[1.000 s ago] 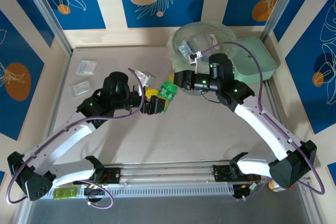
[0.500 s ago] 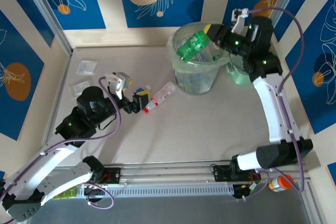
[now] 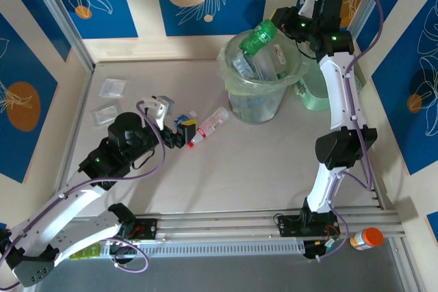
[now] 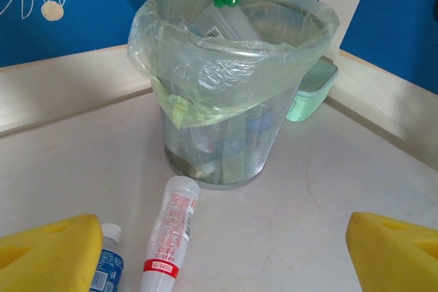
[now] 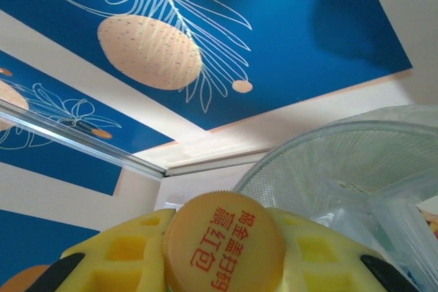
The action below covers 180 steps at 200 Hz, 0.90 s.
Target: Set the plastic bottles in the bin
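The bin (image 3: 259,94) stands at the back right, a mesh bucket lined with a pale-green bag, with several crushed bottles inside. My right gripper (image 3: 272,27) is shut on the yellow-capped neck of a green bottle (image 3: 256,37), which hangs tilted over the bin's far rim. In the right wrist view its cap (image 5: 222,247) sits between the yellow fingers (image 5: 123,258). My left gripper (image 3: 183,135) is open, high over the table. Just ahead of it lie a clear bottle with a red label (image 4: 168,230) and a blue-labelled bottle (image 4: 106,264); the bin (image 4: 226,87) stands beyond them.
A pale-green tub stands behind the bin on the right. Two clear packets (image 3: 113,87) lie at the far left. An orange-capped bottle (image 3: 366,239) sits off the table at the near right. Walls close in the back and sides.
The right gripper carried the green bottle from mid-table up over the bin and then further back. The left arm pulled back left to the two lying bottles and its jaws widened.
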Tool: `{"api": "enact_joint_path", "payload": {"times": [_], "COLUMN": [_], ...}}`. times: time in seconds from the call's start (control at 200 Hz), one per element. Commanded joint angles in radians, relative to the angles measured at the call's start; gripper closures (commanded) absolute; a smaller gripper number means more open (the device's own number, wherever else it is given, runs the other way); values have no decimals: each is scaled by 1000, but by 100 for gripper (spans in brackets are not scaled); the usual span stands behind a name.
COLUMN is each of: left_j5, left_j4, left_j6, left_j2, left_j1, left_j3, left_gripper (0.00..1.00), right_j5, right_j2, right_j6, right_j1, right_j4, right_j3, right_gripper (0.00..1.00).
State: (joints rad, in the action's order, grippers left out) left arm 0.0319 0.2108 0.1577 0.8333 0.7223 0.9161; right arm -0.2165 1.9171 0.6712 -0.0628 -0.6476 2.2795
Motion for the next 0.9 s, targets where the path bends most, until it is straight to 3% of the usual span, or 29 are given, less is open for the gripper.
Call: {"api": "enact_joint_path", "payload": {"times": [0.0, 0.305, 0.55, 0.895], "left_j5": [10, 6, 5, 8], "left_j4": [-40, -53, -56, -62], "left_j6": [-12, -21, -27, -27], "left_j2": [-10, -14, -16, -16], "left_j1": [8, 8, 7, 8], "left_j3": [-8, -17, -20, -23], "left_gripper": [9, 8, 8, 8], "right_j5": [-46, -129, -127, -37], "right_j2": [32, 201, 343, 252], "right_j6": [67, 232, 190, 91], "right_j1": [28, 33, 25, 9], "right_j4": [3, 73, -58, -22], "right_j3": [40, 164, 353, 54], "right_gripper": [100, 100, 100, 100]}}
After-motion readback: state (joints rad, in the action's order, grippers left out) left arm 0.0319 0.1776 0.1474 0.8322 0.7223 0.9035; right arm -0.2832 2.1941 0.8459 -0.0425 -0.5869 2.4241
